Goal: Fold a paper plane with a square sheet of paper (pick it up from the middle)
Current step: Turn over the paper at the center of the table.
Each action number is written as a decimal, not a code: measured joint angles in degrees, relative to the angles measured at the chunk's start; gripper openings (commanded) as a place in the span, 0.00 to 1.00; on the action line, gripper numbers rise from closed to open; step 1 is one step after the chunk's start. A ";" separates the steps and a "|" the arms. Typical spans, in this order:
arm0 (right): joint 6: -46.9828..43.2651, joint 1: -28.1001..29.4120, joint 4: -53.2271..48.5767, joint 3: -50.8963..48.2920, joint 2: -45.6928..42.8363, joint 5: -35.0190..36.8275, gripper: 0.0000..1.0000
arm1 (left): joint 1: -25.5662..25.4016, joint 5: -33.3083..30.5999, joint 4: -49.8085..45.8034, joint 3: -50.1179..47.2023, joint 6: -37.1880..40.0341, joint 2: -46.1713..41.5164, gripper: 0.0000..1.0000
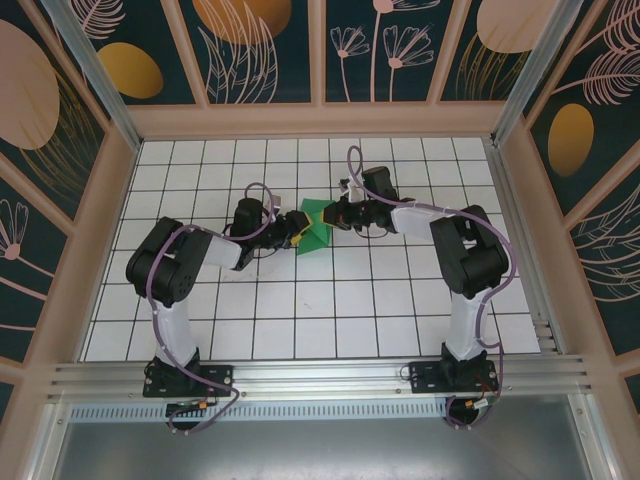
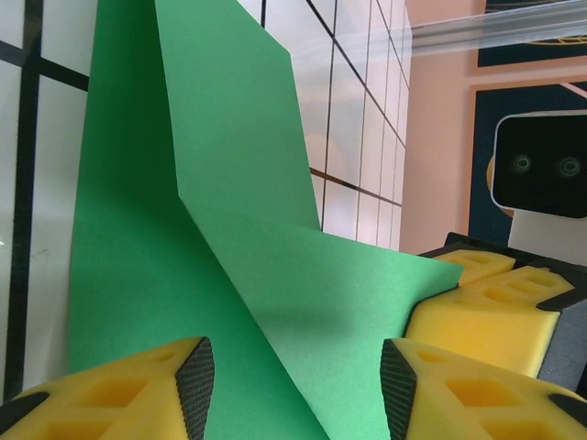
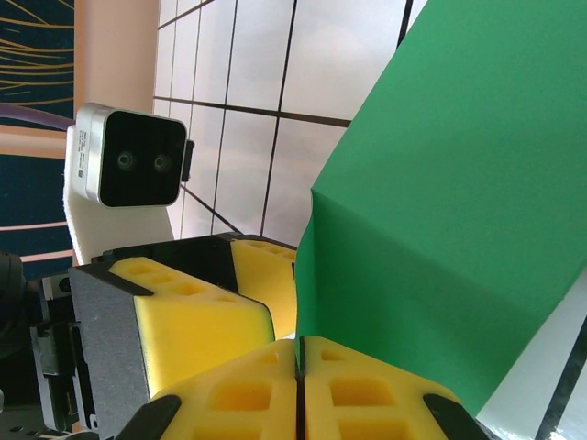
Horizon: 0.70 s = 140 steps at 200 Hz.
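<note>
Our right gripper (image 3: 299,367), pads pressed together, pinches an edge of the creased green square sheet of paper (image 3: 459,183). It probably steadies the sheet while our left gripper (image 2: 295,380), fingers spread, straddles the fold at the middle of the gridded table (image 1: 400,300).

the square sheet of paper (image 1: 316,222) is bright green, creased along a diagonal, one flap lifted, lying just beyond the middle of the grid table (image 1: 300,320).

The table (image 1: 300,310) is viewed from above and behind; the green paper (image 2: 229,275) is shared close-up by 2 opposed wrist views.
</note>
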 measured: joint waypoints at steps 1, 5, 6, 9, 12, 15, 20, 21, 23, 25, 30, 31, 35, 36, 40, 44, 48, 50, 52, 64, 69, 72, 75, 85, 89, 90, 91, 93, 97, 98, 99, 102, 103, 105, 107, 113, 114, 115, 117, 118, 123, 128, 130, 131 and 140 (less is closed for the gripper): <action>0.02 0.00 0.02 0.00 0.00 -0.02 0.09 | 0.00 0.04 0.13 0.00 -0.09 0.04 0.51; 0.17 0.00 0.07 0.00 0.00 -0.07 0.09 | 0.00 0.11 0.50 0.00 -0.39 0.15 0.50; 0.15 0.00 0.09 0.00 0.00 -0.09 0.09 | 0.00 0.15 0.61 0.00 -0.39 0.17 0.50; 0.26 0.00 0.15 -0.02 0.00 -0.17 0.09 | 0.00 0.20 0.94 0.00 -0.68 0.26 0.49; 0.35 0.00 0.17 -0.02 0.00 -0.22 0.09 | 0.00 0.20 1.22 0.00 -0.81 0.33 0.48; 0.39 0.00 0.20 -0.02 0.00 -0.33 0.09 | 0.00 0.28 1.57 0.00 -0.94 0.39 0.47; 0.55 0.00 0.20 -0.04 0.00 -0.42 0.09 | 0.00 0.44 2.19 0.00 -1.20 0.55 0.46; 0.55 0.00 0.20 -0.04 0.00 -0.44 0.09 | 0.00 0.44 2.29 0.02 -1.25 0.57 0.45; 0.57 0.00 0.26 -0.09 0.00 -0.46 0.09 | 0.00 0.55 2.45 0.02 -1.53 0.59 0.45; 0.57 0.00 0.33 -0.13 0.00 -0.48 0.09 | 0.00 0.59 2.67 0.02 -1.53 0.63 0.44; 0.61 0.00 0.37 -0.22 0.00 -0.63 0.09 | 0.00 0.79 3.08 0.02 -1.92 0.72 0.43; 0.61 0.00 0.39 -0.24 0.00 -0.63 0.09 | 0.00 0.81 3.15 0.02 -1.92 0.74 0.43; 0.63 0.00 0.44 -0.35 0.00 -0.79 0.09 | 0.00 0.94 3.52 0.07 -2.08 0.83 0.42; 0.63 0.00 0.44 -0.37 0.00 -0.81 0.09 | 0.00 0.94 3.58 0.07 -2.19 0.85 0.42; 0.66 0.00 0.44 -0.46 0.00 -0.90 0.09 | 0.00 1.01 3.87 0.11 -2.25 0.92 0.41; 0.72 0.00 0.44 -0.52 0.00 -1.03 0.09 | 0.00 1.01 4.22 0.11 -2.51 1.01 0.40; 0.74 0.00 0.42 -0.59 0.00 -1.07 0.09 | 0.00 1.05 4.50 0.11 -2.56 1.09 0.39; 0.74 0.00 0.44 -0.63 0.00 -1.09 0.09 | 0.00 1.05 4.68 0.11 -2.71 1.14 0.38; 0.74 0.00 0.44 -0.66 0.00 -1.09 0.09 | 0.00 1.05 4.85 0.11 -2.71 1.18 0.38; 0.74 0.00 0.46 -0.74 -0.02 -1.27 0.09 | 0.00 1.09 5.51 0.13 -3.13 1.42 0.36; 0.74 -0.02 0.46 -0.74 -0.02 -1.27 0.09 | 0.00 1.14 5.75 0.13 -3.23 1.51 0.35; 0.74 -0.02 0.46 -0.74 -0.02 -1.27 0.09 | 0.00 1.16 5.81 0.13 -3.28 1.53 0.35; 0.74 -0.02 0.46 -0.74 -0.02 -1.27 0.09 | 0.00 1.20 5.92 0.13 -3.30 1.55 0.34; 0.74 -0.07 0.46 -0.74 -0.07 -1.27 0.09 | 0.00 1.20 6.21 0.13 -3.41 1.64 0.33; 0.74 -0.07 0.46 -0.74 -0.09 -1.27 0.09 | 0.00 1.22 6.25 0.13 -3.43 1.64 0.33; 0.74 -0.07 0.46 -0.74 -0.11 -1.27 0.09 | 0.00 1.20 6.25 0.13 -3.45 1.64 0.32; 0.74 -0.07 0.46 -0.74 -0.11 -1.27 0.09 | 0.00 1.20 6.25 0.13 -3.43 1.64 0.32; 0.74 -0.09 0.46 -0.74 -0.13 -1.27 0.09 | 0.00 1.22 6.27 0.13 -3.43 1.64 0.32; 0.74 -0.17 0.46 -0.74 -0.17 -1.27 0.09 | 0.00 1.20 6.32 0.13 -3.45 1.64 0.32; 0.74 -0.17 0.46 -0.74 -0.20 -1.27 0.09 | 0.00 1.22 6.34 0.13 -3.43 1.64 0.32; 0.74 -0.17 0.46 -0.74 -0.20 -1.27 0.09 | 0.00 1.22 6.36 0.13 -3.41 1.64 0.32; 0.74 -0.20 0.46 -0.74 -0.26 -1.25 0.09 | 0.00 1.20 6.43 0.13 -3.43 1.64 0.31; 0.74 -0.24 0.46 -0.74 -0.28 -1.25 0.09 | 0.00 1.20 6.43 0.13 -3.43 1.64 0.31; 0.74 -0.26 0.46 -0.74 -0.31 -1.25 0.09 | 0.00 1.20 6.43 0.13 -3.43 1.64 0.31; 0.74 -0.28 0.46 -0.74 -0.31 -1.27 0.09 | 0.00 1.22 6.45 0.13 -3.43 1.64 0.31; 0.74 -0.37 0.46 -0.74 -0.42 -1.25 0.09 | 0.00 1.20 6.51 0.13 -3.43 1.64 0.30; 0.74 -0.39 0.46 -0.74 -0.42 -1.25 0.09 | 0.00 1.20 6.54 0.13 -3.41 1.64 0.30; 0.74 -0.39 0.46 -0.74 -0.46 -1.25 0.09 | 0.00 1.20 6.56 0.13 -3.43 1.64 0.30; 0.74 -0.44 0.46 -0.74 -0.52 -1.22 0.09 | 0.00 1.20 6.60 0.13 -3.41 1.64 0.30; 0.74 -0.46 0.46 -0.74 -0.52 -1.22 0.09 | 0.00 1.20 6.62 0.13 -3.41 1.64 0.30; 0.74 -0.50 0.46 -0.74 -0.59 -1.22 0.09 | 0.00 1.20 6.64 0.13 -3.41 1.64 0.30; 0.74 -0.59 0.46 -0.74 -0.63 -1.22 0.09 | 0.00 1.20 6.67 0.13 -3.41 1.64 0.30; 0.74 -0.61 0.46 -0.74 -0.66 -1.22 0.09 | 0.00 1.20 6.69 0.13 -3.41 1.64 0.30; 0.74 -0.63 0.46 -0.74 -0.70 -1.22 0.09 | 0.00 1.20 6.71 0.13 -3.41 1.64 0.30; 0.74 -0.76 0.46 -0.76 -0.74 -1.20 0.09 | 0.00 1.20 6.73 0.13 -3.41 1.64 0.29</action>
